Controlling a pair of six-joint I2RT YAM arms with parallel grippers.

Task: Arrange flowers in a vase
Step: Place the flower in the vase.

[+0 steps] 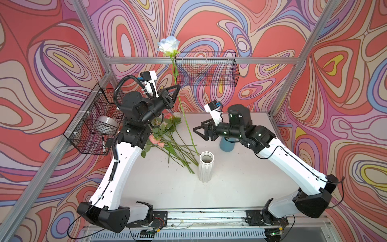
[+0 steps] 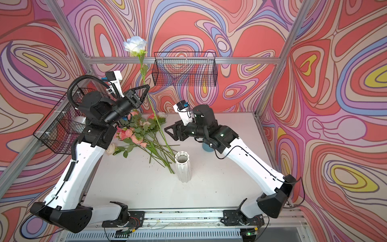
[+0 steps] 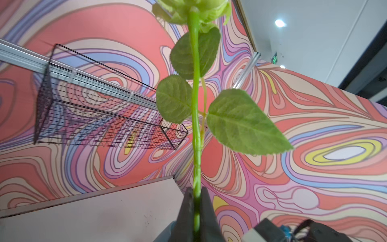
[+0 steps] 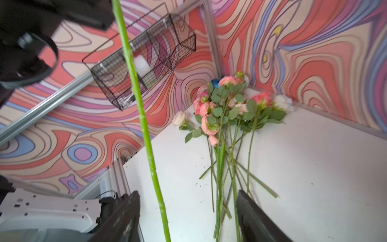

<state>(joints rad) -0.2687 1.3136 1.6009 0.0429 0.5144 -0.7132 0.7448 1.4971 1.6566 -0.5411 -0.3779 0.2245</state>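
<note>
The left tool (image 1: 178,86) is pinched on the stem (image 1: 184,117) of 1 pale rose (image 1: 168,45), below its leaves, and holds it high off the bench (image 1: 230,178). The left wrist view shows both fingers (image 3: 189,209) pressed against the green stem.

The stem's long axis is steep. It runs from the bloom, up near the back wall, down and forward to a cut end just beside the rim of the white vase (image 1: 205,169), on the side facing the other flowers (image 1: 167,134). The end looks outside the empty mouth, not in it. Whether it touches the bench I cannot tell.

The right tool (image 1: 198,132) is spread and holds nothing. It is level with the lower stem and points at it, and is the nearer tool to the free end. In the right wrist view the stem (image 4: 146,130) passes between its 2 fingers, closer to 1 of them.

The next move probably depends on shifting that low end sideways over the vase mouth.
</note>
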